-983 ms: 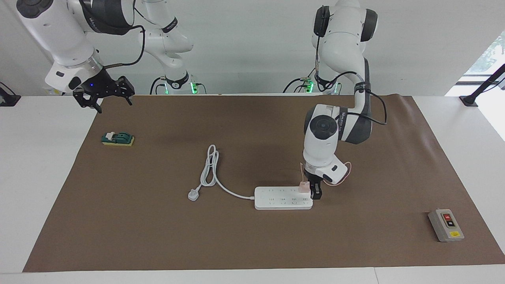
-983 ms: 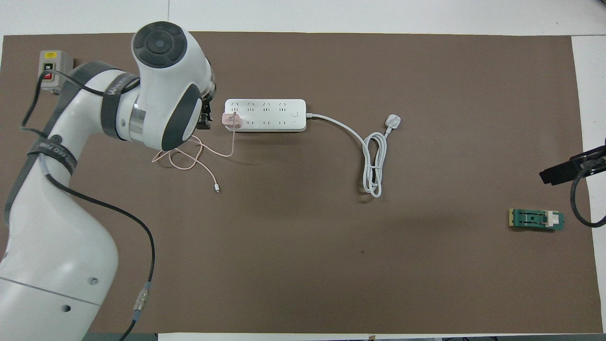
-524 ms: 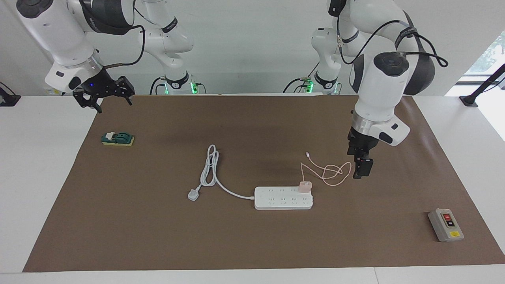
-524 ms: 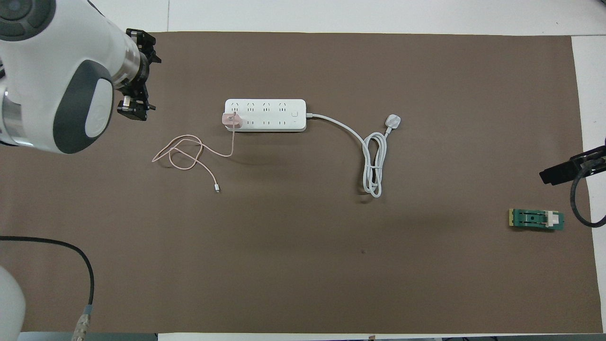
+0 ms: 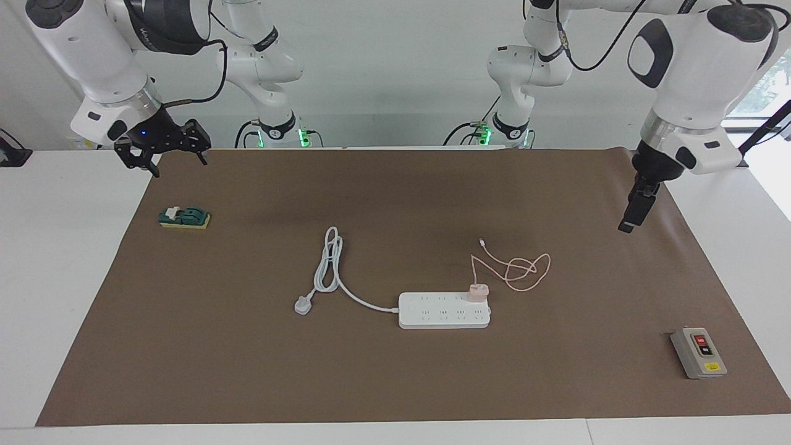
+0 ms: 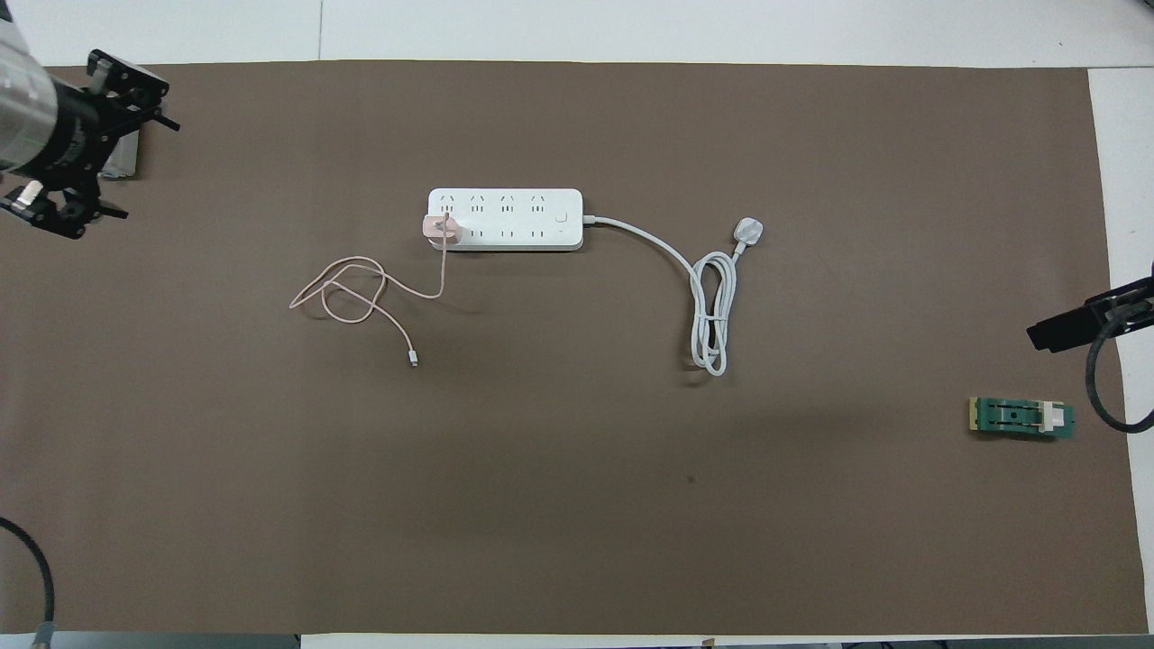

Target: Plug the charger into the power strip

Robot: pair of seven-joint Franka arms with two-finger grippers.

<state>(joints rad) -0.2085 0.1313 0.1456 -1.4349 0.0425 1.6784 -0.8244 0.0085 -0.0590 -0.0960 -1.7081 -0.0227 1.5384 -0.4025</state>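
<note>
Charger [image 5: 477, 292]: pink cube, you see it seated in the power strip [image 5: 444, 311], at the strip's end toward the L arm's side, in the row nearer the robots. Sits upright on the strip's top face.
Charger cable [image 5: 516, 267]: thin pink, runs off the cube toward the robots, loose loops on the mat, free end w/ small connector lying nearer the robots than the strip. Nothing holds it.
Power strip: flat white bar, mid-table on the brown mat [image 5: 395, 383], long side across the table.
Strip cord [image 5: 330, 262]: thick white, leaves the strip's end toward the R arm's side, folded into a long bundle nearer the robots; its white plug [image 5: 302, 305] lies flat on the mat, beside the strip, apart from it.
Left gripper [image 5: 636, 207]: up in the air over the mat's edge at the L arm's end, well apart from charger & strip. Fingers [image 6: 117, 77] spread, nothing between them. In overhead view it covers part of the grey box.
Right gripper [image 5: 162, 154]: you find it hanging over the mat's edge at the R arm's end, about midway along it. Fingers spread, empty. Arm waits.
Grey box [image 5: 698, 353]: red & black buttons, on the mat at the L arm's end, farther from the robots than the strip.
Green block [image 5: 184, 217]: small, w/ yellow base & white piece on top, on the mat at the R arm's end, nearer the robots than the strip, near the R gripper but not touched.
</note>
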